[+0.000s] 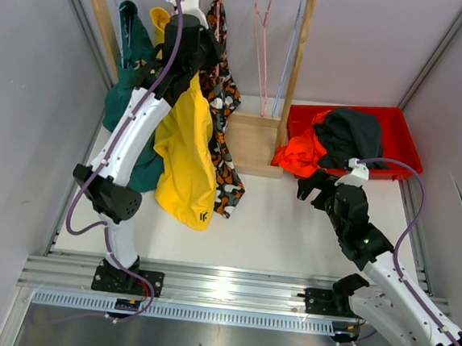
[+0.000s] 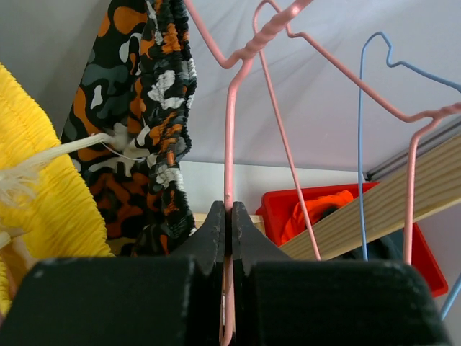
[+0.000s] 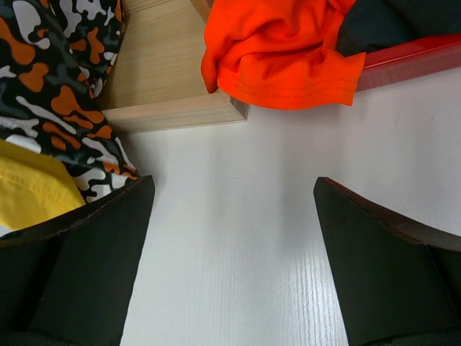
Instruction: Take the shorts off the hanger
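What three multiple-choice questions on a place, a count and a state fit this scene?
1. Where are the bright orange shorts? A on the rail; B spilling from the red bin; C on a hanger.
2. How many pairs hang on the wooden rack? A one; B three; C five.
3. The left end effector is: A wide open; B shut on a pink hanger; C gripping yellow fabric.
Answers: B, orange fabric overhangs the bin's corner; B, green pair, yellow pair, patterned pair; B, it pinches the pink wire.

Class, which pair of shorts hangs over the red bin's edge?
The orange shorts spill over the bin's rim; the black shorts lie inside it.
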